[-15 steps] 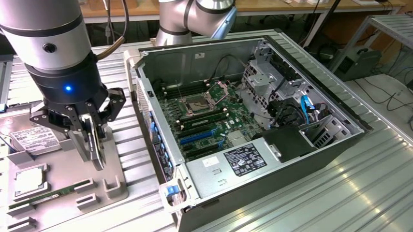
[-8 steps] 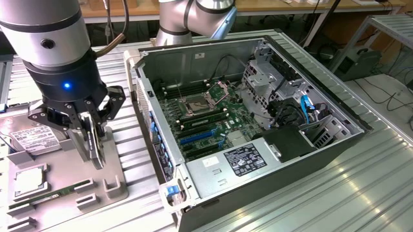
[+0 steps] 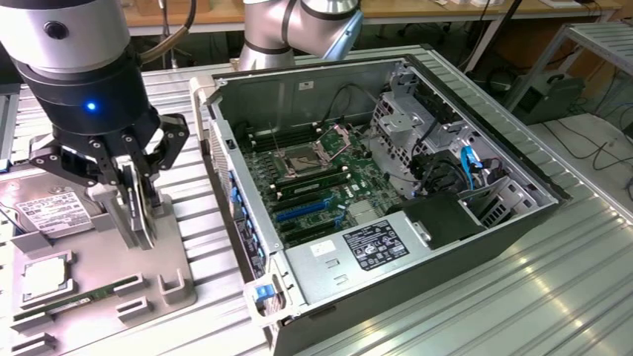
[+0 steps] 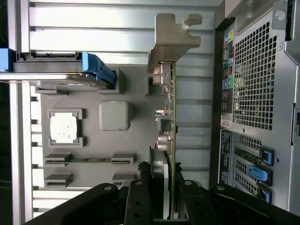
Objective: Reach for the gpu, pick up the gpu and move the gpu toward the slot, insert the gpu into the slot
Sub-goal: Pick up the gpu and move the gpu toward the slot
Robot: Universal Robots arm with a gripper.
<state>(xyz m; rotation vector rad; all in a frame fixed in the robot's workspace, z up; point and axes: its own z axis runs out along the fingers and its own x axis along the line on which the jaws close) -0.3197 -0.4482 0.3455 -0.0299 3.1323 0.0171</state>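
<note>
The claw [image 3: 138,211] [image 4: 165,190] is down over the grey parts tray [image 3: 148,297] [image 4: 136,93] at the exterior view's left, its dark fingers clenched on the gpu [image 3: 144,228] [image 4: 170,98], one on either face of the card. The gpu stands on edge, upright, with its lower edge right down at the tray; I can't tell whether it has cleared the tray or not. In the wrist view it appears edge-on, its silver bracket at the end away from the claw. Beside it on the tray lie the hard drive [image 3: 47,211] [image 4: 51,68], a square processor chip [image 3: 44,276] [image 4: 63,127] and a green memory stick [image 3: 74,300] [image 4: 89,159]. Just beside the tray, toward the exterior view's right, the computer case [image 3: 296,89] [image 4: 258,70] lies open on the ribbed metal counter [image 3: 564,282] [image 4: 117,23]. Inside it sits the green motherboard [image 3: 342,174], and the blue slot [image 3: 302,211] near the case's tray-side wall stands bare, well apart from the gpu.
</note>
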